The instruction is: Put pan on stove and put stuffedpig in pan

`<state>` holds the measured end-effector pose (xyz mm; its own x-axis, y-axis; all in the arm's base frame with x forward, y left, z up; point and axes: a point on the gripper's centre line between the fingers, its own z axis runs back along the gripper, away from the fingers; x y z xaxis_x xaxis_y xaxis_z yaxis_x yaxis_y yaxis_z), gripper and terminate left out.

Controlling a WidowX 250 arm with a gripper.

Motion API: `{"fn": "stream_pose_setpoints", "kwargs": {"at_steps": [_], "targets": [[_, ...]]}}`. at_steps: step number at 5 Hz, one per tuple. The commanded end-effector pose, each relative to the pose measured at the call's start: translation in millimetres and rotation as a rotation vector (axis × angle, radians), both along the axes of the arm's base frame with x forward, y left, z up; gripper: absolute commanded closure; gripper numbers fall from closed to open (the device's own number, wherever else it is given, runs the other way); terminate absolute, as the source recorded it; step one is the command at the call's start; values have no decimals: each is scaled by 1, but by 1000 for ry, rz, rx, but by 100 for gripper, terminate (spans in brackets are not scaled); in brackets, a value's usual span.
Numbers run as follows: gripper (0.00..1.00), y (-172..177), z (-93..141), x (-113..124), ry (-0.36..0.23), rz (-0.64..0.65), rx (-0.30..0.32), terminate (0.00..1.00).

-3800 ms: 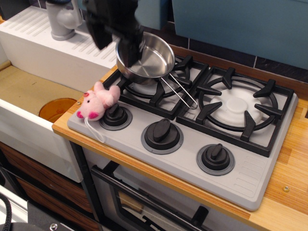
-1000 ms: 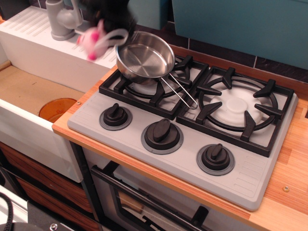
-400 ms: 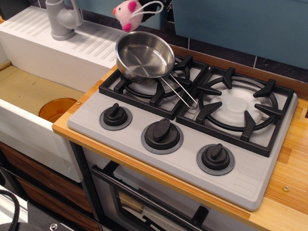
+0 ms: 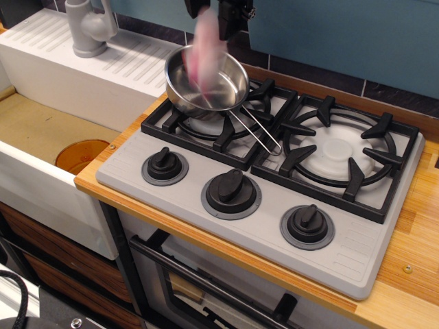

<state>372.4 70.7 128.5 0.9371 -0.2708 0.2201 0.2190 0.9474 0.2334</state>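
The shiny steel pan (image 4: pixel 230 86) sits on the left black burner grate (image 4: pixel 226 133) of the grey stove (image 4: pixel 274 229), with its wire handle (image 4: pixel 262 133) pointing to the front right. My black gripper (image 4: pixel 211 12) is at the top edge of the view, straight above the pan, with its jaws apart. The stuffedpig (image 4: pixel 201 58) shows only as a vertical pale-pink blur that runs from between the jaws down into the pan. Most of the gripper is cut off by the frame.
The right burner grate (image 4: pixel 339 151) is bare. Three black knobs (image 4: pixel 232 192) line the stove's front. A white sink (image 4: pixel 41 144) with an orange drain and a grey tap (image 4: pixel 88 27) lies to the left. A wooden counter (image 4: pixel 411 267) borders the stove, and a teal wall stands behind it.
The pig was lifted from beside the left knob, carried up and right over the pan, and now streaks downward into it. The gripper has come into view above the pan.
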Motion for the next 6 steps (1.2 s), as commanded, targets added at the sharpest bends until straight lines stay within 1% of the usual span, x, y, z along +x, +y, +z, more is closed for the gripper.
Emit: {"fn": "stream_pose_setpoints", "kwargs": {"at_steps": [1,4,6], "targets": [[0,-3,17,3,-44,-3,3,0],[0,-5,26,0,-17,7,4,0],[0,-11,28,-1,-25,18,10,0]]}}
